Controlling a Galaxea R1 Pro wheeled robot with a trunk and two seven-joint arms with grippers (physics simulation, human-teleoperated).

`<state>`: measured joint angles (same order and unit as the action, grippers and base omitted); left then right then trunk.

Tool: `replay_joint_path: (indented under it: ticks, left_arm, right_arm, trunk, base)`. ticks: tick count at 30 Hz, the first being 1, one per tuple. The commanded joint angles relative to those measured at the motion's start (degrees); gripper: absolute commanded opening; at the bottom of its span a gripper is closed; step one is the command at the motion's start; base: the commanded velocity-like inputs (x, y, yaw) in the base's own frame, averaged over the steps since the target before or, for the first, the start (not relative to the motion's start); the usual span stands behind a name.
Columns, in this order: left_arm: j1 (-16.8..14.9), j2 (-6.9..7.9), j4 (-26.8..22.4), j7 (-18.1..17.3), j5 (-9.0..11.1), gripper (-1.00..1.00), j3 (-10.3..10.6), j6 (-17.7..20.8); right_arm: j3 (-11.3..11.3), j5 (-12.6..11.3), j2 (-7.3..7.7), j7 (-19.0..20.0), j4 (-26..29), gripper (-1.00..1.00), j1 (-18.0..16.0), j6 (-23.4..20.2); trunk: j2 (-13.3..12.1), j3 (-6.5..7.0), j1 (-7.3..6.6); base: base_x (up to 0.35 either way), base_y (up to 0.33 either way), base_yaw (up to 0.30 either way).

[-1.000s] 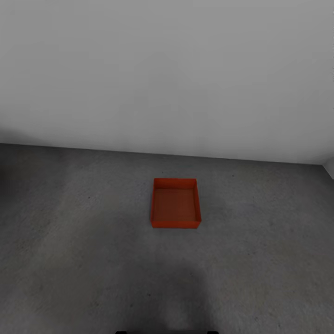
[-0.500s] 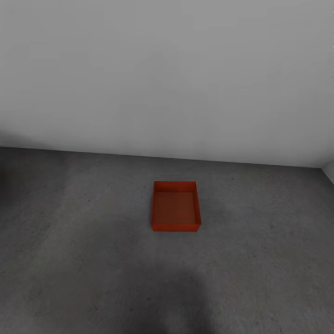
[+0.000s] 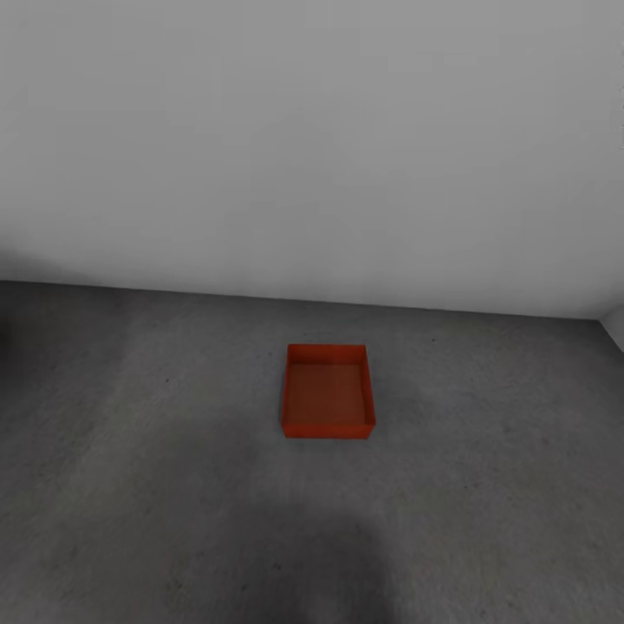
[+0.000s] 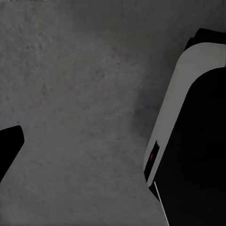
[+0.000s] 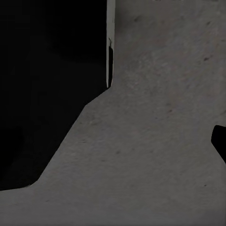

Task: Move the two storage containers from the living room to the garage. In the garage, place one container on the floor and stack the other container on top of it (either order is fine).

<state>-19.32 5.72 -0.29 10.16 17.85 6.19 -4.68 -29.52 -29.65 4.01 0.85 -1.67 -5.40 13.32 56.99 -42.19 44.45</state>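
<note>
One orange-red open-top storage container point(image 3: 328, 392) sits empty on the dark grey concrete floor point(image 3: 156, 485) of the garage, a short way out from the grey-white wall point(image 3: 312, 147). Nothing is stacked on it. In the left wrist view a dark fingertip point(image 4: 10, 146) shows at the picture's edge, and my left gripper point(image 4: 113, 150) is open over bare concrete. In the right wrist view another dark fingertip point(image 5: 219, 140) shows at the opposite edge; my right gripper point(image 5: 113, 141) is open too, holding nothing. Both grippers hang close to my own body, well back from the container.
My black-and-white body point(image 4: 188, 141) shows in the left wrist view, and its dark bulk point(image 5: 47, 84) shows in the right wrist view. My shadow point(image 3: 338, 563) lies on the concrete in front of me. A wall corner point(image 3: 611, 316) is at the far right.
The whole head view has shifted a little, so the container sits slightly lower in the picture and the dark strip at the bottom edge has dropped out. The container itself has not moved.
</note>
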Motion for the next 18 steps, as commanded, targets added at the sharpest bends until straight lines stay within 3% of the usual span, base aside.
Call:
replay_joint_path:
  ticks: [1, 6, 18]
  left_arm:
    - [-0.02, 0.00, 0.02, 0.12, 0.51, 1.00, 0.49, -0.15]
    - [-0.02, 0.00, 0.02, 0.12, 0.51, 1.00, 0.49, -0.15]
    - [-0.02, 0.00, 0.02, 0.12, 0.51, 1.00, 0.49, -0.15]
  right_arm:
    - [-0.46, -0.48, -0.20, 0.08, -0.18, 1.00, -0.05, 0.32]
    - [-0.46, -0.42, -0.93, 0.03, -0.18, 1.00, -0.05, 0.19]
    - [-0.45, -0.48, -1.02, -0.13, -0.18, 1.00, -0.05, 0.15]
  trunk:
    - [0.02, 0.06, 0.00]
    - [0.02, 0.52, 0.00]
    - [0.02, 1.63, 0.00]
  base:
    - [0.000, 0.000, -0.012]
    - [0.000, 0.000, -0.055]
    - [0.000, 0.000, -0.081]
